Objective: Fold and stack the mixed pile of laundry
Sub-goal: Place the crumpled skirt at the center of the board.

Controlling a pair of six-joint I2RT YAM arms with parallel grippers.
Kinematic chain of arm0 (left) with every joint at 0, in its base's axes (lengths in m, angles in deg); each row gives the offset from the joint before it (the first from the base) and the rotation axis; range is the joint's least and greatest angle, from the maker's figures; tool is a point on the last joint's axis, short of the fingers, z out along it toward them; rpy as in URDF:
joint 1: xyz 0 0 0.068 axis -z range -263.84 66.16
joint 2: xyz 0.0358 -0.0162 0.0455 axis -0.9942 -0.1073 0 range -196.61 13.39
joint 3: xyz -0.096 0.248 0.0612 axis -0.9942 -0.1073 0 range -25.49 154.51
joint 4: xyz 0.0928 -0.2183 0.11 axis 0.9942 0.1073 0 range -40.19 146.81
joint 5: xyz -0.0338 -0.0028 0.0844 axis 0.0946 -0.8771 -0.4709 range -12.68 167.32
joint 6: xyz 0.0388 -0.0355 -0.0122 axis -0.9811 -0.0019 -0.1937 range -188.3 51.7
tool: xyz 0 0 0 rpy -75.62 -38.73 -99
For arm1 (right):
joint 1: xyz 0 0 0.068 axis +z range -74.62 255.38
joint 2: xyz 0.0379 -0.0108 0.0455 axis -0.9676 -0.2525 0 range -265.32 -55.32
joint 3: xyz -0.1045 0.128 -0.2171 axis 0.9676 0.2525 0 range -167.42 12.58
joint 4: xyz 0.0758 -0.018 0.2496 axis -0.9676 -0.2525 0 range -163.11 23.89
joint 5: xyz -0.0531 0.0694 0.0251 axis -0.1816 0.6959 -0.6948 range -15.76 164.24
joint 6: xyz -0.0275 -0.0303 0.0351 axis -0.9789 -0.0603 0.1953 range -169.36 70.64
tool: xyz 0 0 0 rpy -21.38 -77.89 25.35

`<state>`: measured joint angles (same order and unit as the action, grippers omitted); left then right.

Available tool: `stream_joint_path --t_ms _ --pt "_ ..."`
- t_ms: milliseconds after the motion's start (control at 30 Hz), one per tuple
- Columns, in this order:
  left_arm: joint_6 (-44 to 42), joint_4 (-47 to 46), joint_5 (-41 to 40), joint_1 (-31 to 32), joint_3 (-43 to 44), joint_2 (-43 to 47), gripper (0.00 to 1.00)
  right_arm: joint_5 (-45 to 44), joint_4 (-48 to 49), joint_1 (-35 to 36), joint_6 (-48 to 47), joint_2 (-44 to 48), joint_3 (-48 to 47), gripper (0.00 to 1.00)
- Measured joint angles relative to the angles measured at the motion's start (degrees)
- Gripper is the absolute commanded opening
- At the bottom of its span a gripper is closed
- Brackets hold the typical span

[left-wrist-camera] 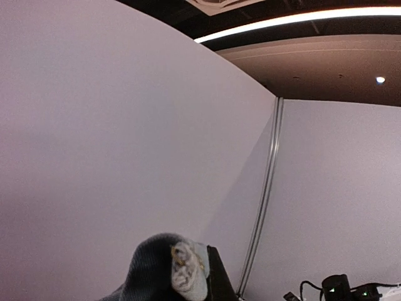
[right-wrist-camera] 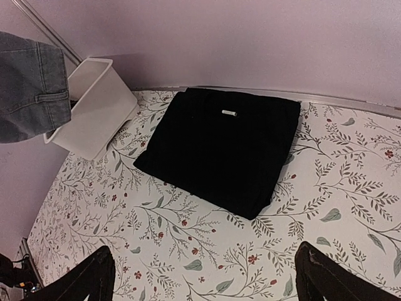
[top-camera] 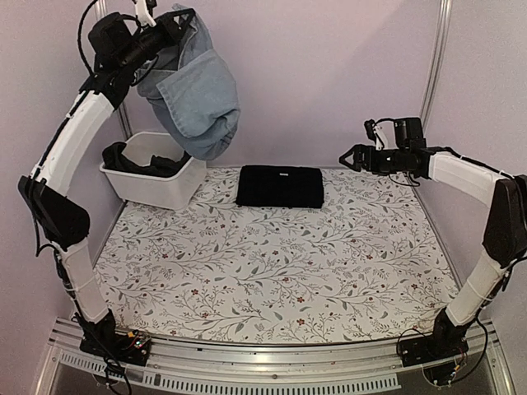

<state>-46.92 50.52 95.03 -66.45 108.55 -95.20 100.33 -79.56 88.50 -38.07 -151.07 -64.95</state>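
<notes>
Left gripper (top-camera: 174, 23) is clamped tight on the light blue jeans (top-camera: 198, 99), dangling them high over the white bin (top-camera: 156, 194) at far left, dark clothes (top-camera: 136, 160) inside. Right gripper (top-camera: 349, 158) hangs wide open and empty at the right. The folded black cloth (top-camera: 280, 186) lies on the worktop (top-camera: 280, 271), far centre.

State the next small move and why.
Probably lower the left end effector, shut on the jeans hanging bunched above the white bin, toward the table in front of the folded black cloth; the right end effector is open, free to spread them.
</notes>
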Motion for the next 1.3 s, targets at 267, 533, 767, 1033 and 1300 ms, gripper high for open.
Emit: stream_joint_path --t_ms 267,533,767,1033,1300 --pt "6.6 -7.5 4.9 8.1 -10.1 7.2 0.00 1.9 1.5 0.0 0.3 4.7 4.7 0.99" --pt "17.0 -24.3 7.4 8.1 -60.7 30.8 0.00 2.3 3.6 0.0 0.3 13.7 13.5 0.99" --pt "20.5 -21.8 3.6 7.7 -100.0 43.0 0.00 6.1 6.2 0.0 1.2 15.6 21.9 0.93" --pt "17.2 0.7 -11.8 -0.4 -105.7 60.5 0.33 9.5 9.7 3.1 3.4 14.7 28.6 0.92" --pt "10.7 13.5 -19.4 4.1 -94.8 51.1 1.00 11.4 13.6 5.6 4.6 10.0 28.3 0.92"
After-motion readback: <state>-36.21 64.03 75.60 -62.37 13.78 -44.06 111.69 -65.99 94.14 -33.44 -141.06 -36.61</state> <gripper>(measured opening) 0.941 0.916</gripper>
